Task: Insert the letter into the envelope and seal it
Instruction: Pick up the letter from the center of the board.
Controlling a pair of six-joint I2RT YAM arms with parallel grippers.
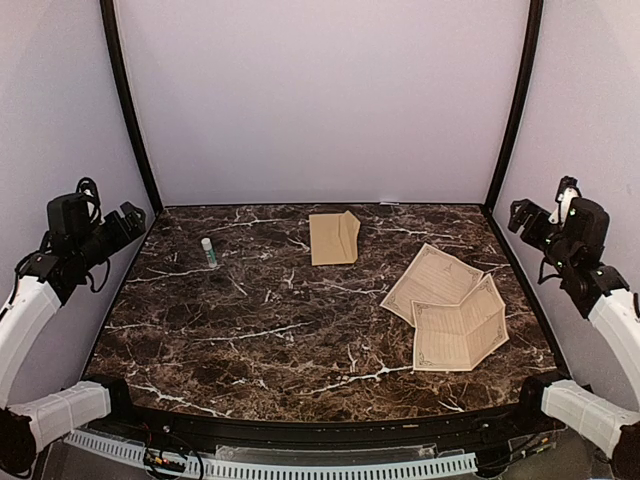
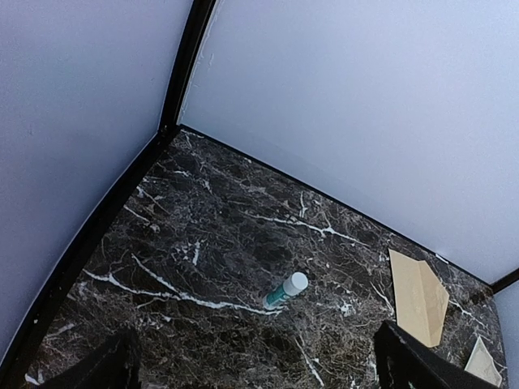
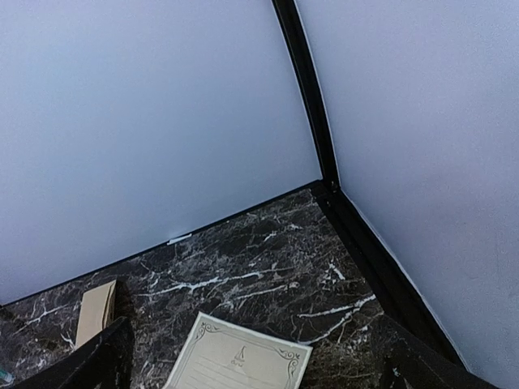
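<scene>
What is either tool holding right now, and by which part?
Nothing is held. The left tool and right tool are open, raised aside; the letter and envelope lie untouched.

Your left arm [image 1: 35, 300] is folded at the left edge of the frame, with the left gripper [image 1: 130, 217] raised, jaws spread wide, holding nothing. Your right arm [image 1: 610, 310] mirrors it at the right edge, with the right gripper [image 1: 520, 214] spread equally wide.
</scene>
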